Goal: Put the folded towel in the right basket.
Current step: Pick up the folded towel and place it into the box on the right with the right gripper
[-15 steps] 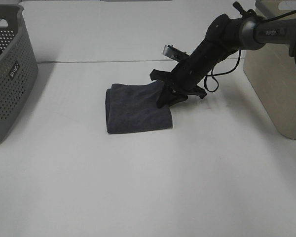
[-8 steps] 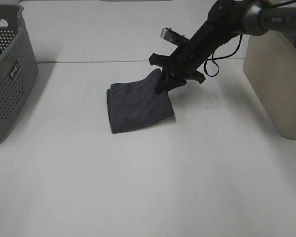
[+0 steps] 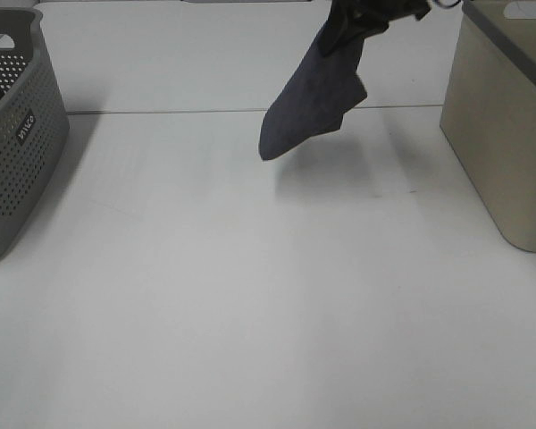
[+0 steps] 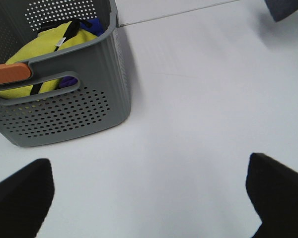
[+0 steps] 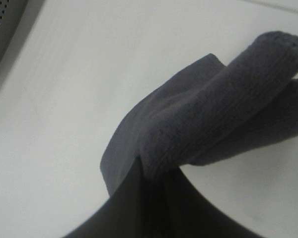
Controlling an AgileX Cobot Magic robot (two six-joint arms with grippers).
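Overhead, the folded towel (image 3: 311, 100) hangs clear of the table (image 3: 250, 313) at about 12 o'clock, its lowest corner well above the white surface. The right gripper (image 3: 347, 25) pinches its upper end at the frame's edge. The right basket (image 3: 505, 134), beige and solid-walled, stands at 3 o'clock, its near wall just beside the towel with an open gap between them. The grey perforated basket (image 3: 18, 134) sits at 9 o'clock, well apart, and broad bare tabletop lies between the two baskets.

From the left wrist, the left gripper (image 4: 149, 168) is spread wide over bare table, its dark fingers (image 4: 20, 193) touching nothing. The grey basket (image 4: 64, 109) holds yellow and blue items, and a towel corner (image 4: 288, 7) shows far off.

From the right wrist, the right gripper (image 5: 144, 208) is pressed together on the towel (image 5: 203, 124), whose rolled folds bulge outward beyond the grip.
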